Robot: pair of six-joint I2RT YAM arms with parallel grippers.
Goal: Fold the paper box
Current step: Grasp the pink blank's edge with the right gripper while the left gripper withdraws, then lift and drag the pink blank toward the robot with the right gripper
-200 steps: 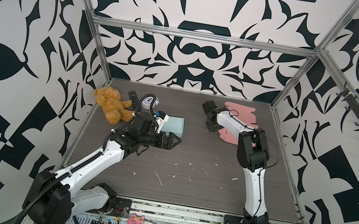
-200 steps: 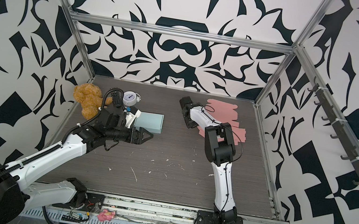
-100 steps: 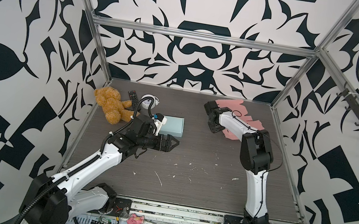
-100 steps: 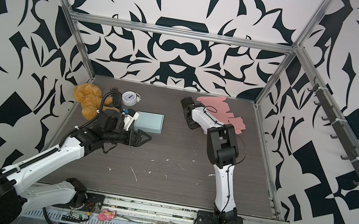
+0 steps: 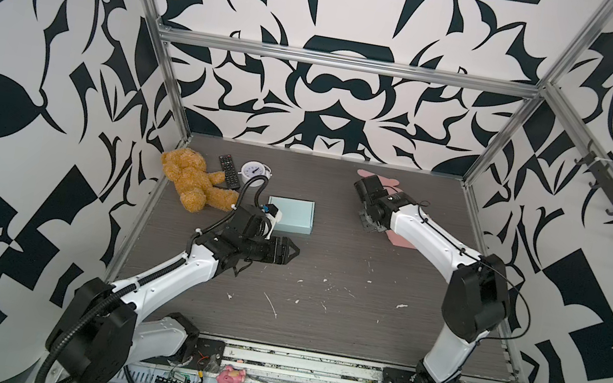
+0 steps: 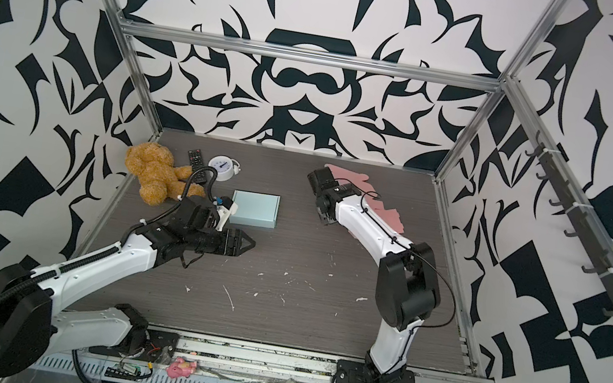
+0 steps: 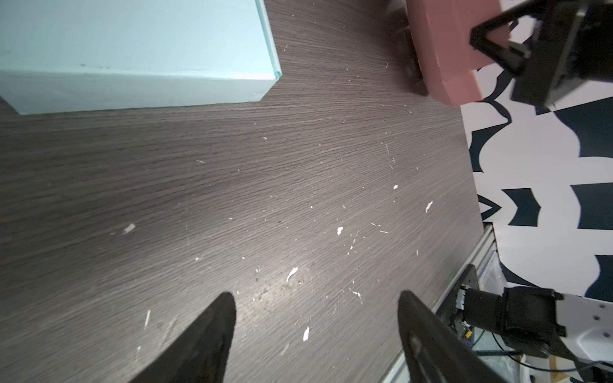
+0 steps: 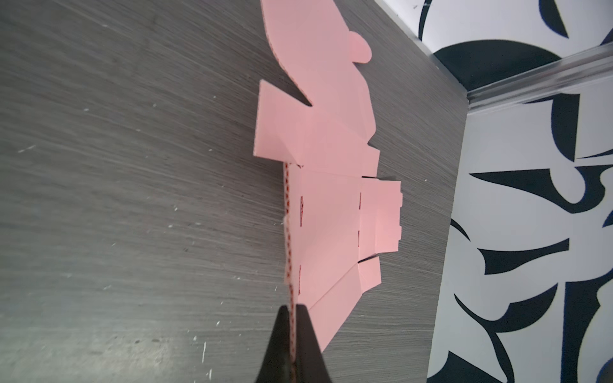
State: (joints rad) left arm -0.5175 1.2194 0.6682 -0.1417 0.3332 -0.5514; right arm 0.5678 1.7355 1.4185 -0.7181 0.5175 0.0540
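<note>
The paper box is a flat pink cut-out sheet (image 8: 331,199), tilted up on its edge at the back right of the table (image 5: 321,296). My right gripper (image 8: 292,311) is shut on that sheet's near edge, which runs between its two fingertips. In both top views the right arm covers most of the sheet, leaving pink parts (image 5: 400,240) (image 6: 385,214) showing beside the right gripper (image 5: 369,224) (image 6: 327,219). My left gripper (image 7: 316,308) stands open over bare table with nothing between its fingers. It points toward the middle, left of centre (image 5: 293,250) (image 6: 248,242).
A folded light blue box (image 5: 292,215) (image 7: 132,49) lies just behind the left gripper. A teddy bear (image 5: 193,178), a remote (image 5: 229,171) and a white alarm clock (image 5: 253,170) sit at the back left. White scraps dot the tabletop. Patterned walls close in three sides.
The right gripper has shut on the pink sheet's edge and raised it from lying flat to standing tilted. The left gripper's fingers have come somewhat closer together; its arm has drawn back slightly.
</note>
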